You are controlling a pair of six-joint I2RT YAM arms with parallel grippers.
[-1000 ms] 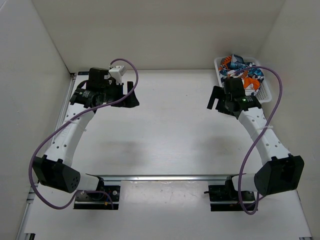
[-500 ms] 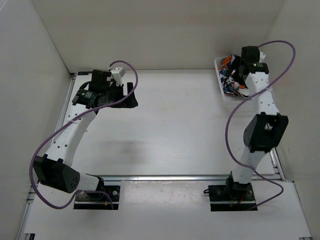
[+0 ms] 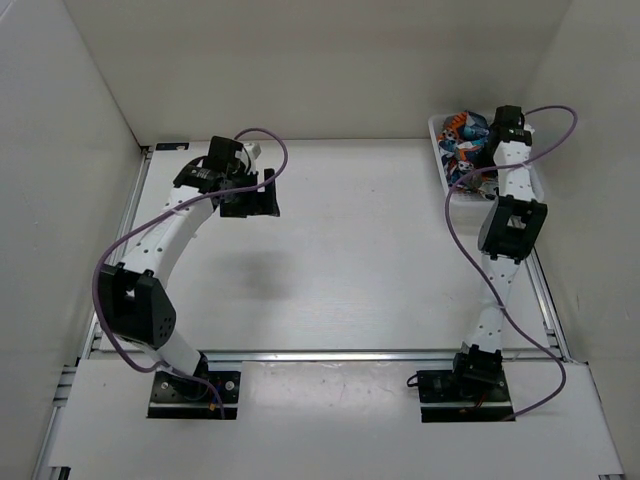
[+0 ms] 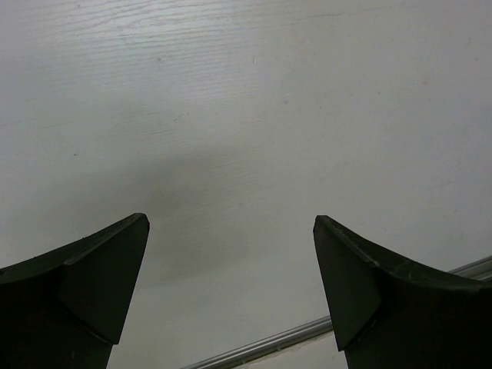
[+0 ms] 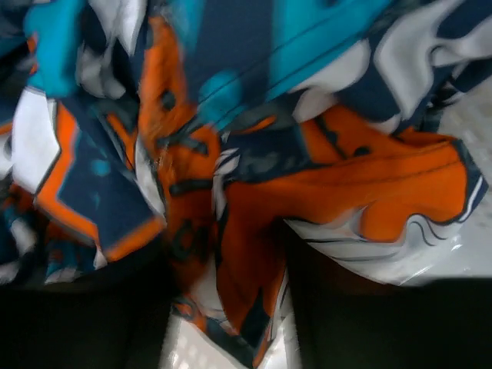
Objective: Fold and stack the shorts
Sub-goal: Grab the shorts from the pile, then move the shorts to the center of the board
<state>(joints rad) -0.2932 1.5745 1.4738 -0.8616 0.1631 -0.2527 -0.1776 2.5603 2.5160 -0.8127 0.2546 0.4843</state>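
The shorts [image 3: 462,133] lie crumpled in a white mesh basket [image 3: 437,150] at the back right corner. Their print is blue, orange, teal and white. My right gripper [image 3: 480,158] reaches down into the basket. In the right wrist view a bunched orange fold of the shorts [image 5: 307,177] sits pinched between the two dark fingers of the right gripper [image 5: 227,307]. My left gripper [image 3: 258,195] hangs over the bare table at the back left. In the left wrist view the left gripper [image 4: 231,238] stands wide open with nothing between its fingers.
White walls close in the table on the left, back and right. The basket sits tight against the right wall. A metal rail [image 4: 261,347] runs along the table's edge below the left gripper. Bits of white mesh [image 5: 184,346] show under the fabric.
My right arm has swung up and reached into the basket, and its jaws have narrowed onto the fabric. The left arm has come down a little, still open.
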